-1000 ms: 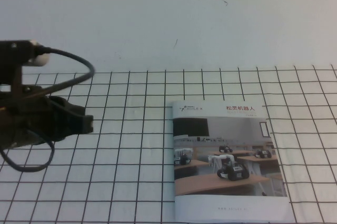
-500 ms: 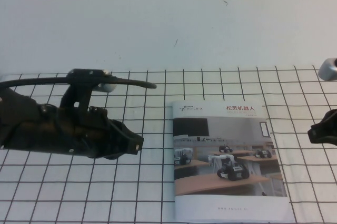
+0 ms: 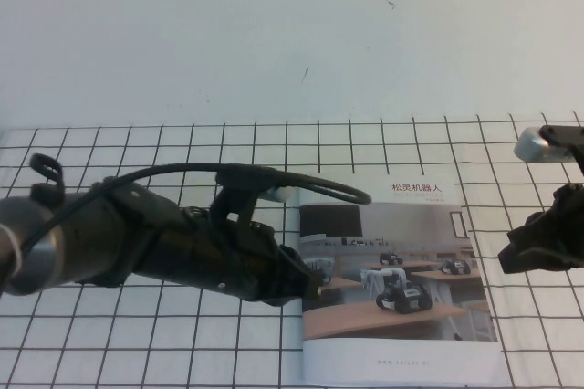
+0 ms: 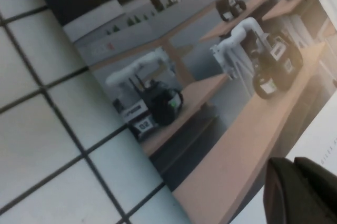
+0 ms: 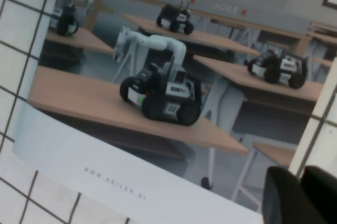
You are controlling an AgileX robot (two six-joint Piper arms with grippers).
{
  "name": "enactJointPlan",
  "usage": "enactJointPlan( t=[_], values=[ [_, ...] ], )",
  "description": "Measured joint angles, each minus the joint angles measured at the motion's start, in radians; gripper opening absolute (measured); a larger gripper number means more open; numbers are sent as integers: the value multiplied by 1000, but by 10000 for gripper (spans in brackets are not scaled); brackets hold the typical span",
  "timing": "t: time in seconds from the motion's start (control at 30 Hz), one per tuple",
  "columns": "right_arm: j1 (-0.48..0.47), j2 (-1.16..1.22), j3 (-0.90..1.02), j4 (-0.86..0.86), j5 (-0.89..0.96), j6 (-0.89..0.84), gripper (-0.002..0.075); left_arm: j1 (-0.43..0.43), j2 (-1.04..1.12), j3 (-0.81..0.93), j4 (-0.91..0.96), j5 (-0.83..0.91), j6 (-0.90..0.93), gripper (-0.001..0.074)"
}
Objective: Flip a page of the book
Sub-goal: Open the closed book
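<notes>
The book [image 3: 401, 363] lies closed and flat on the grid mat. The page [image 3: 394, 252], its cover leaf with the robots-on-desks photo and the red title, faces up. My left gripper [image 3: 308, 285] is at the book's left edge, fingers together and empty. In the left wrist view the page [image 4: 210, 77] fills most of the picture and the left gripper [image 4: 301, 192] hovers over its lower part. My right gripper [image 3: 513, 252] is just off the book's right edge, shut and empty. In the right wrist view the page [image 5: 158, 92] lies flat, with the right gripper [image 5: 300, 196] over its right edge.
A white mat with a black grid [image 3: 182, 352] covers the table's near half. The bare white tabletop [image 3: 274, 33] lies beyond it. The left arm's body and cable [image 3: 146, 243] stretch across the mat left of the book.
My left arm has swept right across the mat to the book's left edge. My right arm has come in from the right toward the book's right edge. The book has not moved.
</notes>
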Motion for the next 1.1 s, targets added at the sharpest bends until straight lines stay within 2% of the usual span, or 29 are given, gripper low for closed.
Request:
enactJointPlan(
  t=[0.1, 0.3, 0.37, 0.57, 0.8, 1.1],
  values=[
    [0, 25, -4, 13, 0, -7, 124, -29, 56, -21, -4, 0, 6, -2],
    [-24, 67, -52, 74, 57, -20, 341, -41, 140, -27, 11, -20, 6, -2],
    [-46, 87, -64, 96, 81, -40, 374, -41, 151, -27, 13, -29, 1, -2],
    [-116, 178, -83, 189, 130, -161, 398, -41, 156, -27, 15, -67, -4, -2],
    [-118, 274, -83, 302, 133, -287, 402, -41, 190, -32, 5, -76, -10, -2],
    [-116, 306, -85, 324, 96, -351, 402, -41, 237, -45, -27, -47, -23, -2]
  ],
)
